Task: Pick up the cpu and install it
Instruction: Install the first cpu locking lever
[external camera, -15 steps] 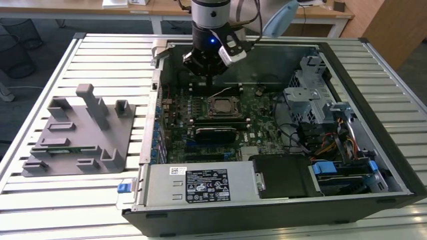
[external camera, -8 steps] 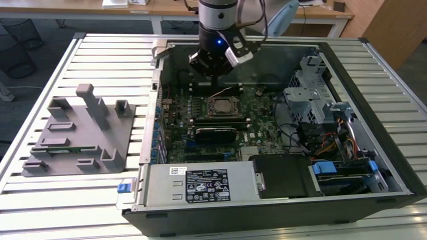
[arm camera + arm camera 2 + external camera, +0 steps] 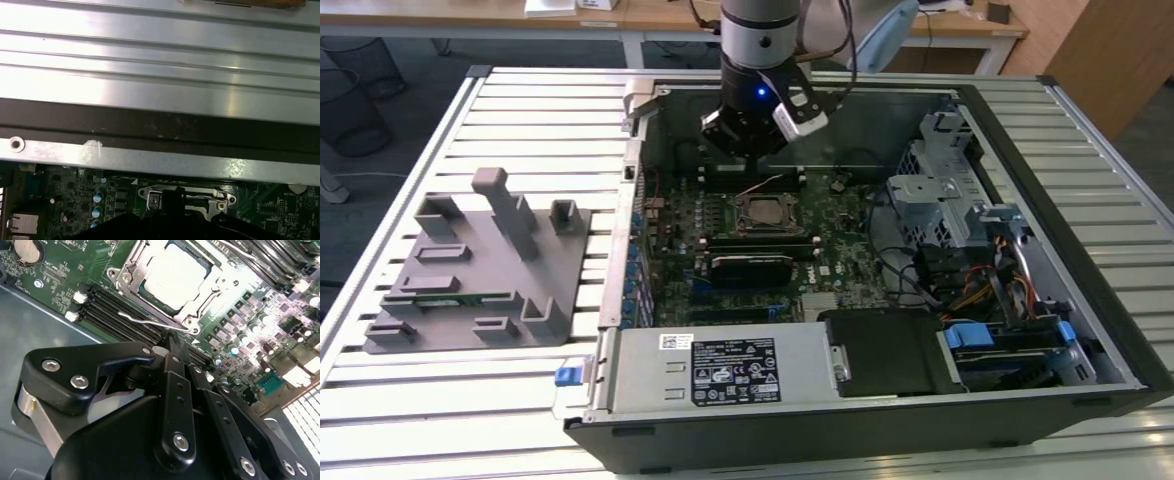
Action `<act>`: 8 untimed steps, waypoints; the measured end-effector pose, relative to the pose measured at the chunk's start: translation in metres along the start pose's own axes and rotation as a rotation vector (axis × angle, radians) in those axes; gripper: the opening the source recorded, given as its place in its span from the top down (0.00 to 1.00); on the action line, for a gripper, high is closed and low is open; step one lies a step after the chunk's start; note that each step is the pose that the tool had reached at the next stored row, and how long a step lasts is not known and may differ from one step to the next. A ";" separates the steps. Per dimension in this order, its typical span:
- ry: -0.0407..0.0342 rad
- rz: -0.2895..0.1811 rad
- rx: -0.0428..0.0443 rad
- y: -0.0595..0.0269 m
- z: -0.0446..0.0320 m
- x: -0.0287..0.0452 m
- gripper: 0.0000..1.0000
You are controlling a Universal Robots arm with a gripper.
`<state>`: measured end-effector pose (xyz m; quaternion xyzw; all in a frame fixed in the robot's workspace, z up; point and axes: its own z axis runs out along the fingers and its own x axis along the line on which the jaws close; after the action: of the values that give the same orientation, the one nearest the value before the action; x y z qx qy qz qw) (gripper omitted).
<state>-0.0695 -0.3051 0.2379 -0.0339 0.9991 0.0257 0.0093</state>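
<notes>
At the near edge of the second wrist view, the gripper [image 3: 172,342] showed its black, bolted linkage arms drawn together to a narrow tip. It clasped nothing and was poised just beside the thin wire lever [image 3: 145,321] of the socket [image 3: 125,277].

The cpu [image 3: 175,276] lay flat inside that socket, its dull silver-grey lid ringed by the bright stamped-metal frame. From this angle I could not tell whether the lever was latched.

The likeliest trouble was the closed tip slipping off the springy, rounded wire. It might then scrape the green motherboard [image 3: 60,275] or knock the row of small cylindrical capacitors [image 3: 235,347] close by. A push made off-line could bend the lever, or rack the frame and press the chip unevenly on the contacts beneath. The long black memory slots [image 3: 107,305] ran right under the lever, and their plastic clips looked easy to catch.

Materials here gave little grip or forgiveness: hard smooth steel, glossy lacquered board, brittle moulded plastic.

Farther out, in the exterior view, the arm reached down into the open tower case [image 3: 854,420], a box of black panels and grey sheet metal whose walls left the wrist little room. Beyond it, on the exterior view's left, a matte grey plastic tray [image 3: 480,270] with blocky raised posts sat on the slatted metal table [image 3: 454,400]. A narrow green memory stick [image 3: 447,298] rested in one of its recesses.
</notes>
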 end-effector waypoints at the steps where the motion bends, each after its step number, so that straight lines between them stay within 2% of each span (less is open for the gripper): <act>1: -0.0001 0.000 -0.0002 -0.0001 0.0010 -0.0001 0.89; 8: 0.0001 0.000 0.0000 -0.0007 0.0076 -0.0039 0.89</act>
<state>-0.0655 -0.3051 0.2303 -0.0339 0.9991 0.0257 0.0092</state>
